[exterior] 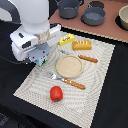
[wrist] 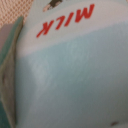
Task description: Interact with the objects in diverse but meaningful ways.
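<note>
My gripper [exterior: 40, 61] is low over the placemat's edge at the exterior view's left, and the arm hides its fingers. The pale blue-white carton [wrist: 75, 75] fills the wrist view, very close, with "MILK" in red; only a small bit of it [exterior: 43, 61] shows under the gripper in the exterior view. I cannot tell whether the fingers are closed on it. The red tomato [exterior: 56, 93] lies at the mat's near edge. The orange-yellow bread loaf [exterior: 82, 45] and the yellow butter packet [exterior: 66, 39] lie at the far edge. Dark grey pans [exterior: 93, 15] stand behind the mat.
A round tan plate [exterior: 69, 66] sits mid-mat, with a wooden-handled fork [exterior: 67, 81] in front of it and a knife [exterior: 82, 57] behind it. The striped placemat [exterior: 97, 90] lies on a black table. Another dark pot [exterior: 68, 7] and a bowl [exterior: 123, 17] stand at the back.
</note>
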